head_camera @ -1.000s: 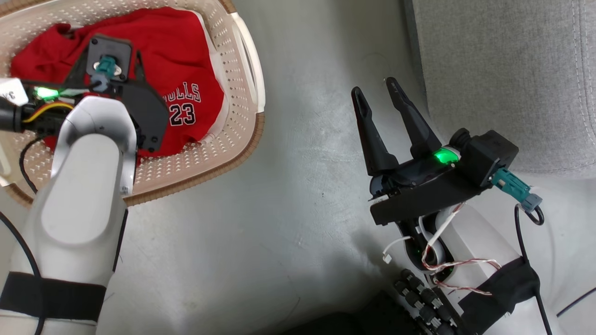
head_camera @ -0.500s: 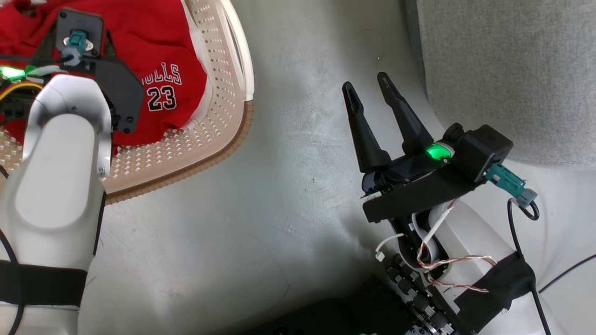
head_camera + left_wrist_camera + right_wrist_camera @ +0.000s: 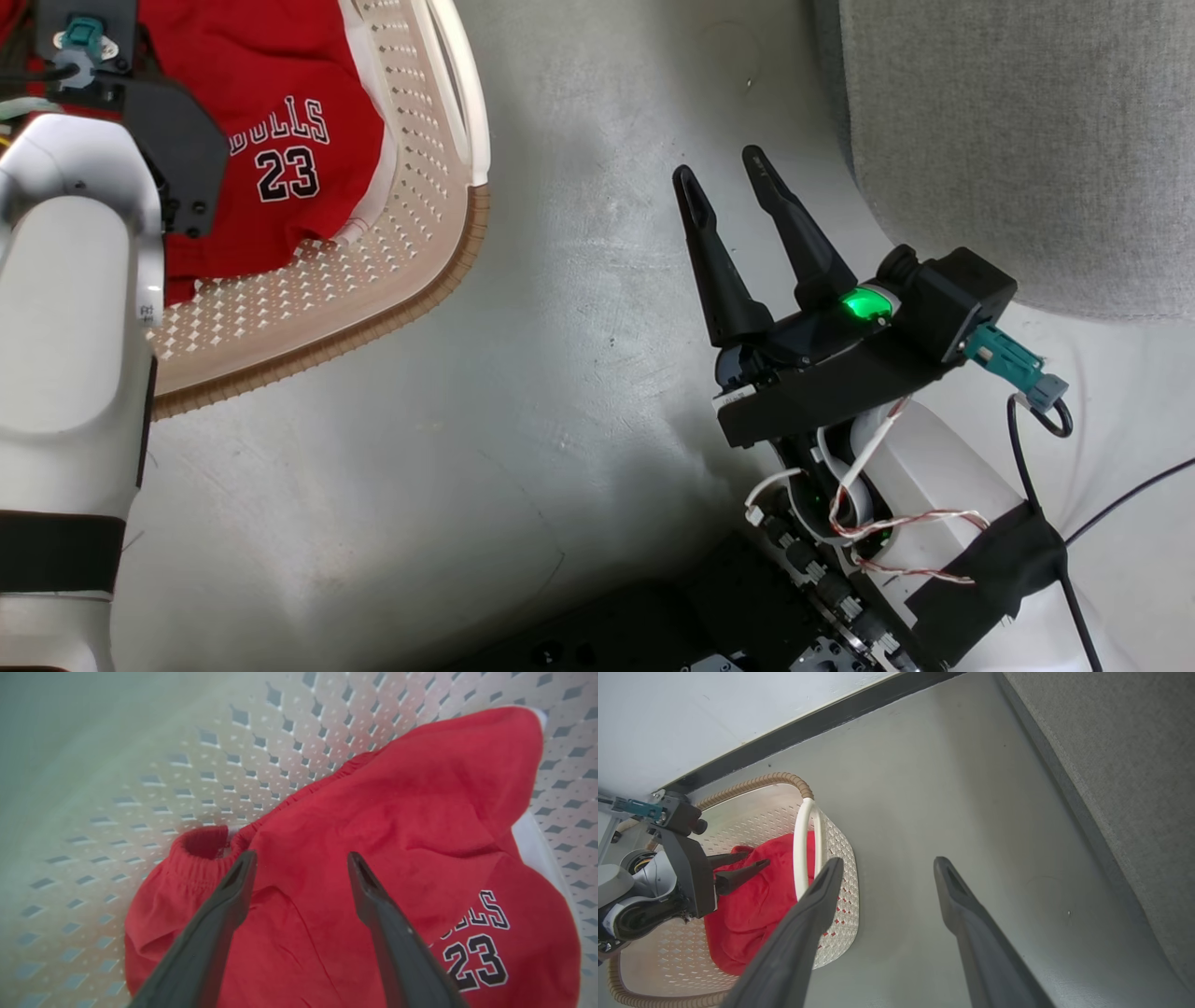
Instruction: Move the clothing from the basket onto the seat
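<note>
Clothing (image 3: 280,140): red, lying crumpled inside the basket (image 3: 373,280), heaped toward the wall that carries the white handle (image 3: 803,849). The print reading "23" under partly hidden lettering faces up. A gathered elastic edge of the red fabric shows in the left wrist view, just beside one fingertip.

Left gripper (image 3: 302,857): inside the basket, directly over the clothing, fingers spread apart with nothing caught between them. Whether the tips touch the fabric cannot be told.

Right gripper (image 3: 719,165): over the bare grey floor (image 3: 560,327), between basket and seat (image 3: 1018,140), fingers parted and empty. It is well apart from the basket and near the seat's rounded edge.

Seat: light-grey fabric, at the right of the head view, nothing lying on the part that shows.

Basket: stands on the floor near a pale wall (image 3: 714,714) with a dark strip along its base.
</note>
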